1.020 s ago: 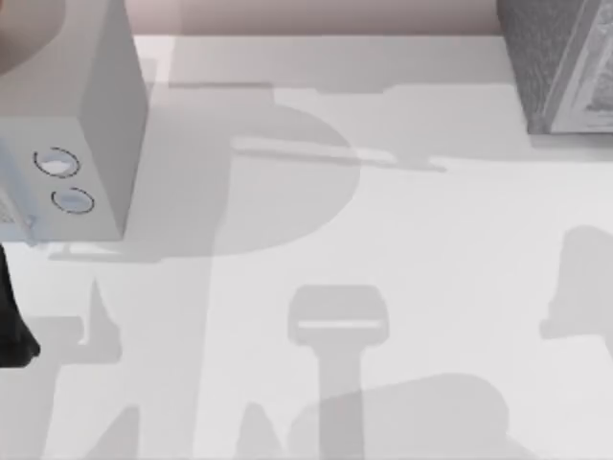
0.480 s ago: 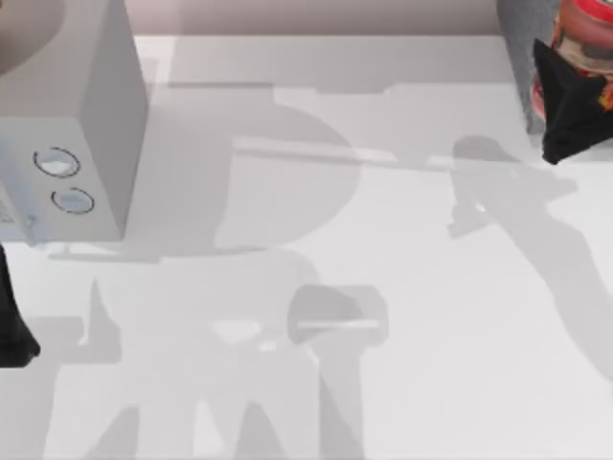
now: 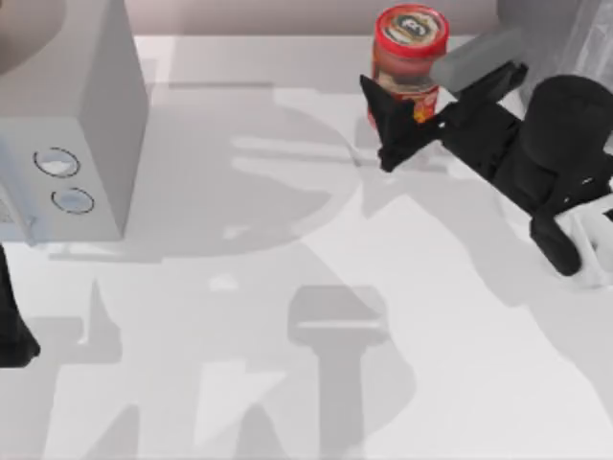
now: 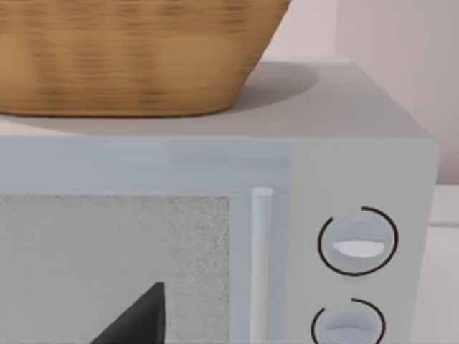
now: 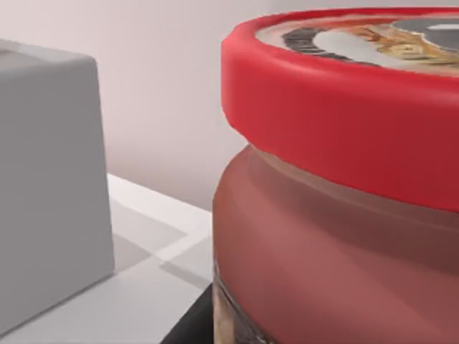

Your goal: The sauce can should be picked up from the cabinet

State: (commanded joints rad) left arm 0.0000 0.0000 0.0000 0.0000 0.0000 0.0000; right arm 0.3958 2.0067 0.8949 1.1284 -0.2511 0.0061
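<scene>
Item: small red cylindrical sauce can [image 3: 410, 65], upright, twelve o'clock over the white desk [image 3: 287, 383]. My right fingers [image 3: 397, 125] clamped on it. My left fingers [image 3: 14, 331] parked nine o'clock; spread cannot tell.

- The sauce can [image 3: 410, 65] is seen upright at the far middle-right of the table: a red-brown cylinder with a red rim and a pale, dark-marked top.
- The cabinet [image 3: 536, 19], dark grey and speckled, is seen at the far right corner, largely hidden.
</scene>
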